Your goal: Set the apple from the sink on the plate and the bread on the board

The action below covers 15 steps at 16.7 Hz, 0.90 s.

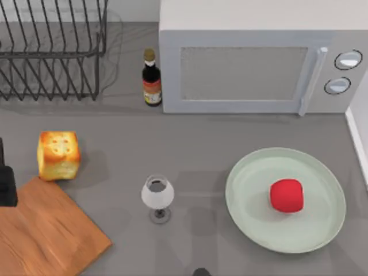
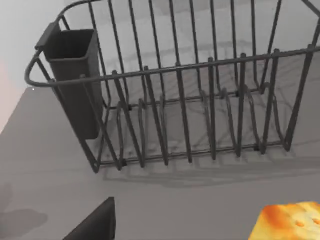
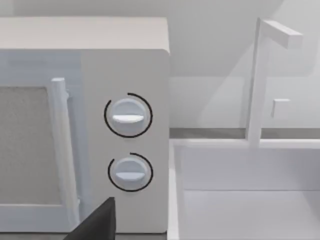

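Observation:
The red apple point(image 1: 286, 195) lies on the pale green plate point(image 1: 247, 172) at the right of the counter, a little right of the plate's middle. The golden bread point(image 1: 58, 155) stands on the grey counter right at the far corner of the wooden board point(image 1: 49, 236), which fills the near left. A corner of the bread point(image 2: 290, 222) shows in the left wrist view. My left gripper point(image 1: 7, 184) hangs at the left edge over the board, just nearer than the bread. A bit of my right arm point(image 1: 201, 272) shows at the near edge, mid-table.
A wine glass point(image 1: 157, 195) stands between board and plate. A dark bottle point(image 1: 152, 77) stands by the microwave point(image 1: 253, 63) at the back. A wire dish rack point(image 1: 52, 52) fills the back left. The white sink point(image 3: 250, 200) and its tap point(image 3: 257, 80) lie right of the microwave.

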Tool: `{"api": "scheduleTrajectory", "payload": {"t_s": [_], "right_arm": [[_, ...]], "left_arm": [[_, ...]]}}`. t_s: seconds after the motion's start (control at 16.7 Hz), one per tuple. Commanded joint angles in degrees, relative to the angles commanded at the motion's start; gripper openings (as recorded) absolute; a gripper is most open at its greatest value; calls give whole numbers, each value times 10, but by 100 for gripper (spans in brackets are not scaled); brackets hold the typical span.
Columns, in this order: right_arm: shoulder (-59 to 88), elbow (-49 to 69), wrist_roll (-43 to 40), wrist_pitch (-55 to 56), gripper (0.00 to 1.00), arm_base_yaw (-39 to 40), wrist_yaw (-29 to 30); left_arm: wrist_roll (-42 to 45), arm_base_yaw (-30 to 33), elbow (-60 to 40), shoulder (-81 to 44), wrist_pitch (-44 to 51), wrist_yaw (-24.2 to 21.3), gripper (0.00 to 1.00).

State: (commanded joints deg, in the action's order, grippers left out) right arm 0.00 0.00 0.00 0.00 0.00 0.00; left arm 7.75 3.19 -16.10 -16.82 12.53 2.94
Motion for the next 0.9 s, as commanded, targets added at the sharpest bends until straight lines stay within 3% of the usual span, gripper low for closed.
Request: {"api": "scheduleTrajectory", "payload": {"t_s": [0.9], "right_arm": [[0, 0, 0, 0, 100, 0, 0]], "left_arm": [[332, 145, -676, -881, 553, 112, 100]]}}
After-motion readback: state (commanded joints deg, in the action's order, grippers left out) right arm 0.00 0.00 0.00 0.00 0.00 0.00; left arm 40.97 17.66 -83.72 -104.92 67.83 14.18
